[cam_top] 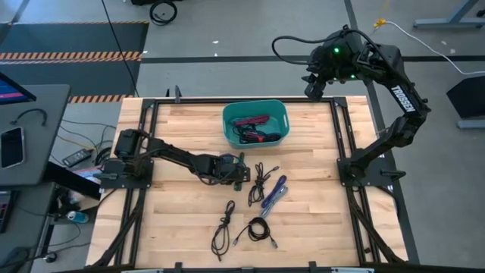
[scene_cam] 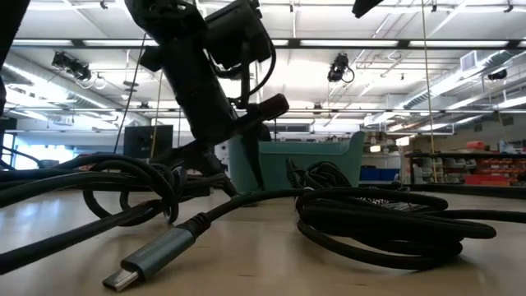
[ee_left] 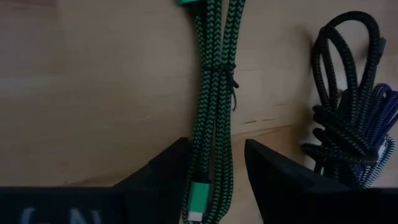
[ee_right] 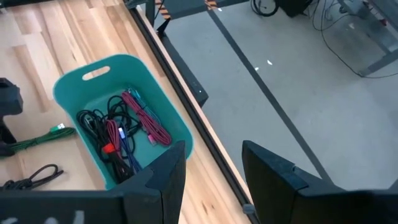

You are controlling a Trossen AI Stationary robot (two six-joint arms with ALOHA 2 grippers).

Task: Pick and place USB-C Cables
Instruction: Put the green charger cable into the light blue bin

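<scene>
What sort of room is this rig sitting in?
Likely an industrial lab or workshop hall: grey concrete floor with orange-and-black hazard striping, rows of ceiling strip lights, and storage shelving behind the wooden butcher-block table.

Left arm: extended low across the table toward centre, wrist pitched down, left gripper at the surface with its fingers parted. Right arm: folded high beyond the far right edge, right gripper open, idle.
</scene>
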